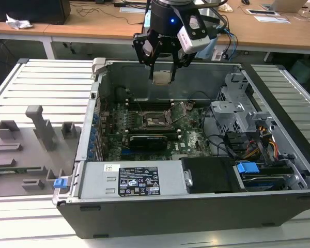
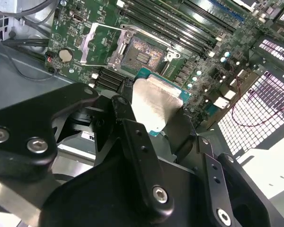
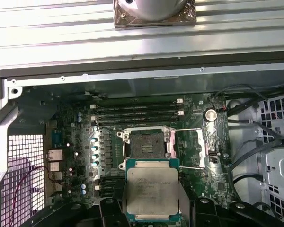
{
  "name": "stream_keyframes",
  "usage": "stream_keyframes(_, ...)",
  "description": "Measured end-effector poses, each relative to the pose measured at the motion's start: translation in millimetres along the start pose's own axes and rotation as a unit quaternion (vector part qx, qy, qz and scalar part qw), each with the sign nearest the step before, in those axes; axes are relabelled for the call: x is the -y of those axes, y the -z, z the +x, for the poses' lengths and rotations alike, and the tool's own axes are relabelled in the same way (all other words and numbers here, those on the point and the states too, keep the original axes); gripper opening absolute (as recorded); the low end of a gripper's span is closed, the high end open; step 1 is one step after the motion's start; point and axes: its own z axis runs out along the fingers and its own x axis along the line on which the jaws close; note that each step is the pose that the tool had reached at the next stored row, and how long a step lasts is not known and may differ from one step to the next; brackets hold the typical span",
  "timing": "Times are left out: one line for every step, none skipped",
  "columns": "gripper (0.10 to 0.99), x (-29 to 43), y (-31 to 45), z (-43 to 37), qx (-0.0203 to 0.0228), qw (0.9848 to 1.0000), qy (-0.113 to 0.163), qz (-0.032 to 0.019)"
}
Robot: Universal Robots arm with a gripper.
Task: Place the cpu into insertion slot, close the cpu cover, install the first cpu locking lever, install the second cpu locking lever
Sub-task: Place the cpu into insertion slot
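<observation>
Cpu (image 3: pixel 151 191) hangs clamped between the two black fingers (image 2: pixel 124 111) of the end effector (image 1: pixel 161 76), which grips it by opposite edges with the silvery metal top facing up and the thin green rim showing around it. In the exterior view it is held in the air over the far half of the open computer case (image 1: pixel 88 155), well above the green motherboard (image 1: pixel 194 137) and touching nothing else.

Below it, the insertion slot (image 3: pixel 146 144) lies bare, its dark pinned centre uncovered inside the black rim. In the first wrist view the chip sits just short of the slot, not yet over its centre. The cpu cover (image 2: pixel 88 45) is swung open off the slot and rests to one side of it, with green board showing through its square window. Four long memory slots (image 3: pixel 137 113) run along the slot's other side, towards the case's far wall.

The case stands on a slatted metal desk (image 1: pixel 41 82). A grey fixture tray (image 1: pixel 20 150) lies at the exterior view's left edge of the desk, apart from the case.
</observation>
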Motion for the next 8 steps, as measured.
stream_keyframes(0.529, 0.0, 0.0, 0.0, 0.0002, 1.0000, -0.002, -0.0001)
stream_keyframes(0.529, 0.0, 0.0, 0.0, 0.0004, 1.0000, -0.004, -0.0001)
stream_keyframes(0.529, 0.0, 0.0, 0.0, 0.0005, 1.0000, -0.006, -0.0001)
stream_keyframes(0.529, 0.0, 0.0, 0.0, 0.0006, 1.0000, -0.007, -0.0001)
stream_keyframes(0.529, 0.0, 0.0, 0.0, 0.0008, 1.0000, -0.009, -0.0002)
stream_keyframes(0.529, 0.0, 0.0, 0.0, 0.0011, 0.9999, -0.012, -0.0003)
stream_keyframes(0.529, 0.0, 0.0, 0.0, 0.0013, 0.9999, -0.014, -0.0003)
stream_keyframes(0.529, 0.0, 0.0, 0.0, 0.0015, 0.9999, -0.017, -0.0003)
